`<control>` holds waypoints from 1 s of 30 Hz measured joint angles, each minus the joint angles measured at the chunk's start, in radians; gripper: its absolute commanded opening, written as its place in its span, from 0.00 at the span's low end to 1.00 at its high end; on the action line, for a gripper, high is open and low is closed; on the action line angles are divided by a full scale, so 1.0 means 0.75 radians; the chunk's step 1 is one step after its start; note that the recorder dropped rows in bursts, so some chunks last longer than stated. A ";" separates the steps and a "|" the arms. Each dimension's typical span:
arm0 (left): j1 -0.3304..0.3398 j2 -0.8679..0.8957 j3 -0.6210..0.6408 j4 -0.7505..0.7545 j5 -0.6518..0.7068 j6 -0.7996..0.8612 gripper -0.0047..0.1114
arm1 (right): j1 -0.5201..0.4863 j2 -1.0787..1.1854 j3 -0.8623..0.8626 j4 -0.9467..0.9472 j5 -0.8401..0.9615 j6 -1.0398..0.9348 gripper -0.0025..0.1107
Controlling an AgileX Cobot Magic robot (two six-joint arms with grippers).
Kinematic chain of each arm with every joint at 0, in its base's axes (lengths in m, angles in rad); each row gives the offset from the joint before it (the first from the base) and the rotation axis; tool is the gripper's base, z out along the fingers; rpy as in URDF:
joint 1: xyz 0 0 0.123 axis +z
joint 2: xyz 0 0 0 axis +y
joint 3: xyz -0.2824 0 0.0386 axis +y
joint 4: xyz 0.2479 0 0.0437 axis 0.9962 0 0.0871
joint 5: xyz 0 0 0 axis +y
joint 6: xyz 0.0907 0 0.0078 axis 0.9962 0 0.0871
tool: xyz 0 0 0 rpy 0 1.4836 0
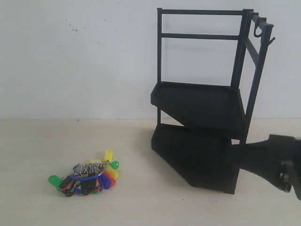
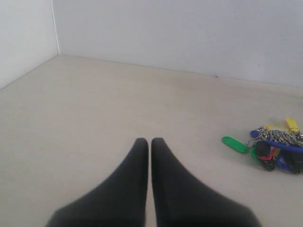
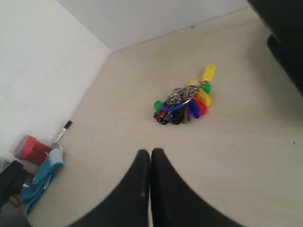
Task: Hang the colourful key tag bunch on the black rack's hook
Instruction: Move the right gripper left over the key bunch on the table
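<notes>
Left gripper (image 2: pixel 149 140), right gripper (image 3: pixel 150 151): both pressed together, empty. Colourful key tag bunch (image 1: pixel 87 178): flat on table (image 1: pixel 28 202), well apart from black rack (image 1: pixel 202 108). Likely light, loose, slippery tags; best held by blue-sleeved ring (image 3: pixel 173 107), leaving a loop for hook (image 1: pixel 271 41).

Exterior view: low, level, facing the white wall (image 1: pixel 70 56); tall black metal frame rack (image 1: pixel 202 106) close at right.
Left wrist view: shallow look past the left gripper (image 2: pixel 149 140) across the pale tabletop (image 2: pixel 94 104).
Right wrist view: steeper look down past the right gripper (image 3: pixel 150 151).
Shared: colourful plastic key tag bunch (image 1: pixel 87 179), in all three.
</notes>
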 measured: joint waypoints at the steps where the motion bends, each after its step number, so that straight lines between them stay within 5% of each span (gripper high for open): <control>1: 0.000 0.000 0.000 0.000 0.000 0.000 0.08 | 0.035 0.001 0.034 0.105 0.068 -0.079 0.02; 10: 0.000 0.000 0.000 0.000 0.000 0.000 0.08 | 0.338 0.006 0.040 1.070 0.563 -0.899 0.02; 22: 0.000 0.000 0.000 0.000 0.000 0.000 0.08 | 0.975 0.041 -0.097 1.343 1.514 -1.590 0.02; 30: 0.000 0.000 0.000 0.000 0.000 0.000 0.08 | 1.036 0.216 -0.373 1.486 1.881 -2.049 0.02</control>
